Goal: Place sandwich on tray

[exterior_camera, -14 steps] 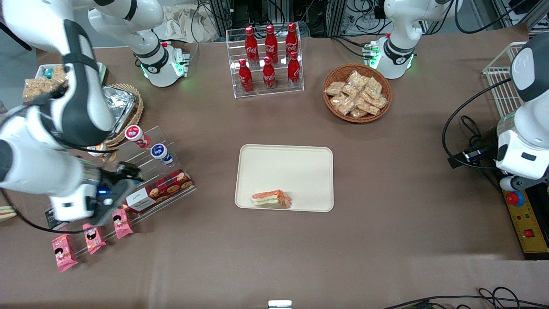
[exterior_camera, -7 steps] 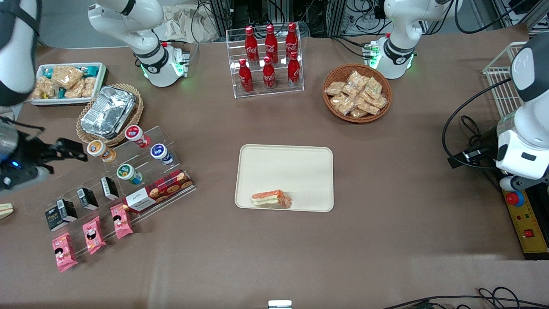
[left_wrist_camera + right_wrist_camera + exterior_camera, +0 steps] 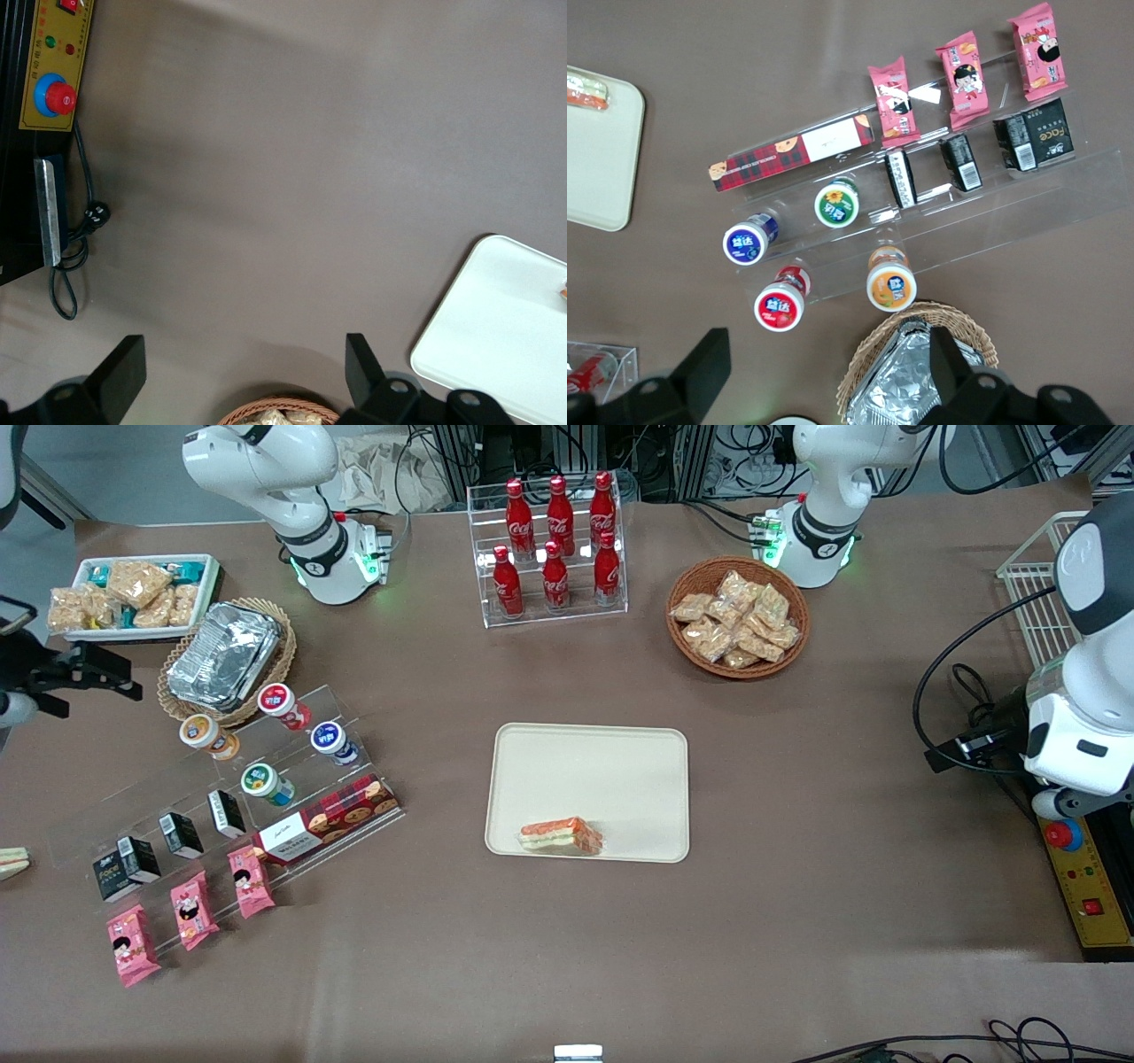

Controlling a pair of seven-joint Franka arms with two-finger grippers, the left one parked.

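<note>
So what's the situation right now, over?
Tool open, empty, at the working arm's end of the table, beside the foil basket. Sandwich lying on the tray, near its front rim. Nothing else on the tray.

Gripper (image 3: pixel 84 673), high over counter's working-arm end: arm and most of body are being cut off by front-view edge. In right wrist view, jaws are standing wide apart w/ body cropped. Sandwich (image 3: pixel 586 92) is showing there in good part at frame edge; tray (image 3: pixel 598 159) is likewise partly cropped. Foil container (image 3: pixel 921 381) is being cut off too.
</note>
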